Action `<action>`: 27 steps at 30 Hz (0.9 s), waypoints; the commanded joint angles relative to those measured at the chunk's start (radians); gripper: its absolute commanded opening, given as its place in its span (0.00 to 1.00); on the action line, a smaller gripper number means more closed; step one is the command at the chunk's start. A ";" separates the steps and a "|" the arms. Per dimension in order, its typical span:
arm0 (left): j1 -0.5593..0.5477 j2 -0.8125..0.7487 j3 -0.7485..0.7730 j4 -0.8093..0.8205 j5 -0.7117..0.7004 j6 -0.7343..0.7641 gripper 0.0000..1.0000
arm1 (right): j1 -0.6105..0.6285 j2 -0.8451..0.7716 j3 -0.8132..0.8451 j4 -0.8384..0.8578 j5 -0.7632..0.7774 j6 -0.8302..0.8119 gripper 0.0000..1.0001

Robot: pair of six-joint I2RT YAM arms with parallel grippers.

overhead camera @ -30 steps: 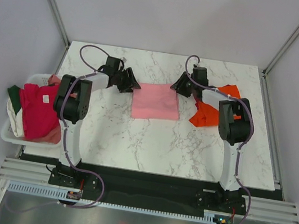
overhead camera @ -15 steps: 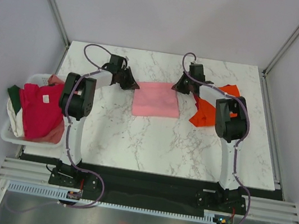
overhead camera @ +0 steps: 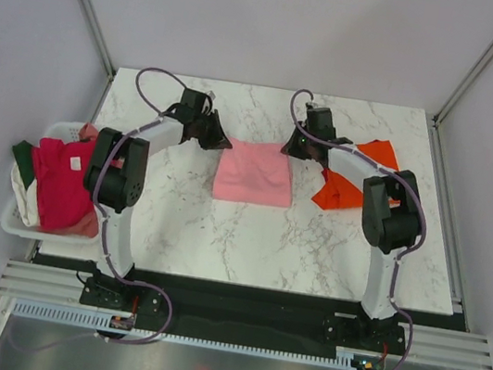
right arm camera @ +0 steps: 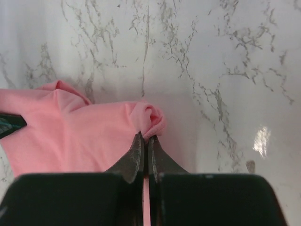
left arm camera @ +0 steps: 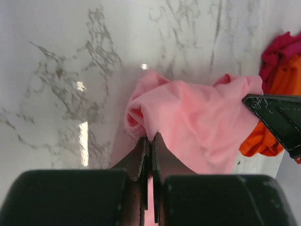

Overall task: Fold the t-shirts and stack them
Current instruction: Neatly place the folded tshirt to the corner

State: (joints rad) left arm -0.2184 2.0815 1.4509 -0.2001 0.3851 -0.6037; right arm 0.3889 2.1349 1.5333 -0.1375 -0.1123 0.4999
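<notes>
A robotics lab cell: bare white walls, aluminium frame, marble-topped table.

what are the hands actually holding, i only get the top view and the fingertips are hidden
observer: the left wrist view shows the left hand shut on a bunched corner of the pink t-shirt.
operator: and the right one
observer: the right hand is shut on the other corner, with pink showing in the slit between its jaws.
operator: anything else near it
observer: from the left wrist, a crimson cloth lies against the orange t-shirt.
</notes>
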 commanded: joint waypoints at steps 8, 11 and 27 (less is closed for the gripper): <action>-0.140 -0.474 -0.182 0.008 -0.086 0.018 0.02 | -0.062 -0.498 -0.162 -0.074 0.052 -0.038 0.00; -0.193 -0.560 -0.192 0.007 -0.132 -0.002 0.02 | -0.107 -0.584 -0.196 -0.115 0.088 -0.041 0.00; -0.685 -0.361 0.087 0.128 -0.382 -0.151 0.02 | -0.654 -0.796 -0.259 -0.313 0.074 -0.060 0.00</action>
State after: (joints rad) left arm -0.8516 1.6611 1.4456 -0.0841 0.0822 -0.7124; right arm -0.1802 1.3773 1.2804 -0.4812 -0.1360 0.4736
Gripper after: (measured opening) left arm 0.037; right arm 0.020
